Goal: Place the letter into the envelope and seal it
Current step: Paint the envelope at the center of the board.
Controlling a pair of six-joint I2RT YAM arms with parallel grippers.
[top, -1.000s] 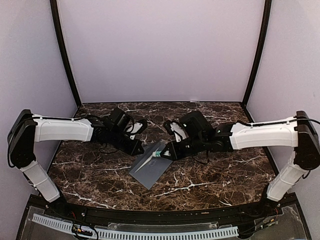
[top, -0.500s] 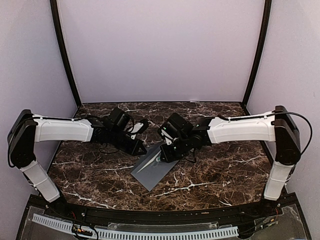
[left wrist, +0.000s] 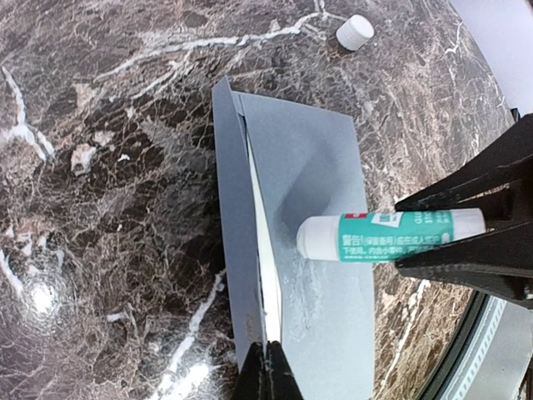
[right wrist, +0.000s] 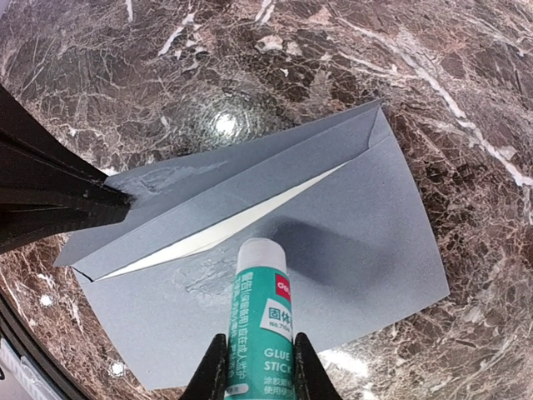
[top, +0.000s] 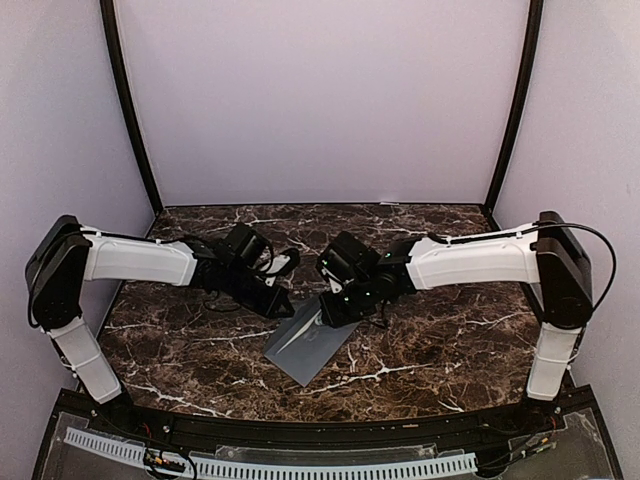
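The grey envelope point(top: 312, 342) lies flat mid-table with its flap lifted. My left gripper point(top: 284, 304) is shut on the flap's tip and holds it up; its jaws pinch the flap at the bottom of the left wrist view point(left wrist: 268, 371). The letter point(left wrist: 265, 250) shows only as a cream sliver inside the envelope's mouth, as it also does in the right wrist view point(right wrist: 241, 221). My right gripper point(right wrist: 258, 362) is shut on a green-and-white glue stick point(right wrist: 260, 317). The stick's uncapped tip is at the envelope body point(right wrist: 350, 208), just below the opening, beside a shiny glue smear point(right wrist: 208, 279).
The glue stick's white cap point(left wrist: 355, 32) lies on the dark marble table point(top: 440, 340) beyond the envelope. The left gripper's black fingers point(right wrist: 58, 196) reach in from the left of the right wrist view. Lilac walls close the back and sides.
My right arm has lowered the glue stick toward the envelope. My left gripper has dipped slightly, still holding the flap. The envelope has barely moved.
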